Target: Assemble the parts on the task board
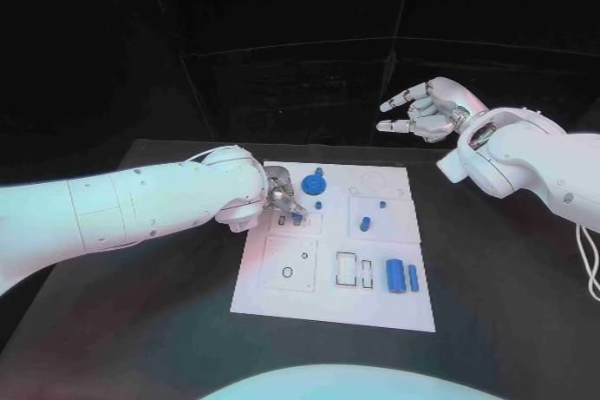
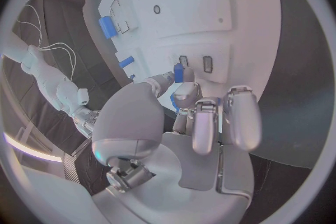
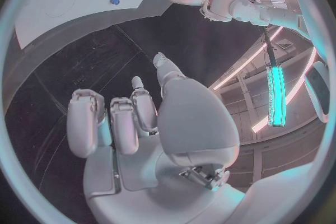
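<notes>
Board (image 1: 375, 309) lies flat at centre of the surface (image 1: 138, 331), long axis 12–6 o'clock, so both arms can reach its slots from opposite sides. L hand (image 1: 277, 205) works at approx. 10 o'clock on the board, fingers (image 2: 183, 92) bent down over a pair of small slots; wrist view shows a small blue peg (image 2: 178, 73) pinched at the fingertips, held upright just above or at a slot, prob. to line it up for insertion. Whether peg tip is already seated: cannot tell. Blue gear (image 1: 313, 185) sits at approx. 11 o'clock, just beyond the L hand; a short blue piece (image 1: 365, 225) stands near board centre; two blue bars (image 1: 402, 276) lie side by side at approx. 4 o'clock, well apart from the work point, likely staged for later steps. R hand (image 1: 425, 112) is raised off the surface past 1 o'clock, fingers spread and holding nothing, parked clear so it does not block the L arm.
</notes>
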Robot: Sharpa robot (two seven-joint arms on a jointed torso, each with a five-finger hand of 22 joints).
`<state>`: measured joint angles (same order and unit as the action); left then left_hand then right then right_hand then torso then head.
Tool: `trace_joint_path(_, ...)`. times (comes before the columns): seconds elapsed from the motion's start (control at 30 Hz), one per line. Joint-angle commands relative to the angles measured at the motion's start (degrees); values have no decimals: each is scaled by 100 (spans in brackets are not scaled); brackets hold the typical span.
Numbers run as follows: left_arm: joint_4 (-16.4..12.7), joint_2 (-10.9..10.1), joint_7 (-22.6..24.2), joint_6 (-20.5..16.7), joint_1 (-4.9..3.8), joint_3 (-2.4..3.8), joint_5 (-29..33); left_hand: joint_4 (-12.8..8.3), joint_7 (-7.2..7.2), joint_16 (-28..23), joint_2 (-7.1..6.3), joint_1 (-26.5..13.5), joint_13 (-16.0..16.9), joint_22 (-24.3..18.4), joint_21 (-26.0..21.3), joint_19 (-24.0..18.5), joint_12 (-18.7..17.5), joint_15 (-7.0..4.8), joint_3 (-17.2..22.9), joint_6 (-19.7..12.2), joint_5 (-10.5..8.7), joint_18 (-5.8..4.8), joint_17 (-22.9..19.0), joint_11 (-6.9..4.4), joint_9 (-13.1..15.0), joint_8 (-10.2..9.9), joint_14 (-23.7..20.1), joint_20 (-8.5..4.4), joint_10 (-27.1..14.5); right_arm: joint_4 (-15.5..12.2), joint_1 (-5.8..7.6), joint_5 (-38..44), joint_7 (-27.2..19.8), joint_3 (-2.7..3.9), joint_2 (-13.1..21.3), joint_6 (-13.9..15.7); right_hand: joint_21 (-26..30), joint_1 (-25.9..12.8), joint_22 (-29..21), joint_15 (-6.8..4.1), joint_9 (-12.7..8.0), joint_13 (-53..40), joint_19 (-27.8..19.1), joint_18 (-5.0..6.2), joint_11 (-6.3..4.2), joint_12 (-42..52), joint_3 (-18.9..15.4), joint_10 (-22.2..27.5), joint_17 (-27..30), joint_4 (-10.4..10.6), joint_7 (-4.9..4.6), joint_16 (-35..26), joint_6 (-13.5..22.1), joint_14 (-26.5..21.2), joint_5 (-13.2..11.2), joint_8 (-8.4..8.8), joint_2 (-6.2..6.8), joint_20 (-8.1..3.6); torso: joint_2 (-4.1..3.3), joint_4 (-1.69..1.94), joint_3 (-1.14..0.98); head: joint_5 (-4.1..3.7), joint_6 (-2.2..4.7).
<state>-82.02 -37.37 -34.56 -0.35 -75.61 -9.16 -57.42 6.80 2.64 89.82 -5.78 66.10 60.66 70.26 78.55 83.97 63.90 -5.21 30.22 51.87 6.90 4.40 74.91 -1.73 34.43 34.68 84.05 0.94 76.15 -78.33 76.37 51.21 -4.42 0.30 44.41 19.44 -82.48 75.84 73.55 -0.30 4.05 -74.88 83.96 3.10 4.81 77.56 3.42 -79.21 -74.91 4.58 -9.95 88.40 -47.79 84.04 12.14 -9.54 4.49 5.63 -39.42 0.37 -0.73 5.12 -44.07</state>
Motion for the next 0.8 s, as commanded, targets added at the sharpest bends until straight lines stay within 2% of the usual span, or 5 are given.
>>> trace_joint_path(0.03, 9, 8, -96, 135, 2, 0, -201, -955, -1, 18, 27, 47, 10, 5, 5, 13, 7, -5, 988, -37, 40, -54, 1509, 0, 9, 23, 595, 2, 49, 8, 15, 10, -65, 5, -7, -58, 28, 3, -5, 49, -9, 5, -18, 19, -4, -20, -40, 26, -1147, 9, 7, -18, 50, 506, 30, -14, -33, 35, -1, 1, -1, -7, -21)
trace_joint_path(0.8, 40, 19, -238, 580, 9, 1, -208, -965, -2, 18, 18, 42, 45, 44, 28, 26, 38, -6, 1008, -30, 41, -62, 1509, -1, 17, 32, 595, 1, 69, 22, 15, 10, -78, 5, -29, -97, 28, 3, -4, 49, -9, 4, -18, 19, -4, -18, -48, 24, -1151, 12, 6, -17, 53, 507, 33, -17, -37, 36, 1, 2, 1, -5, -54)
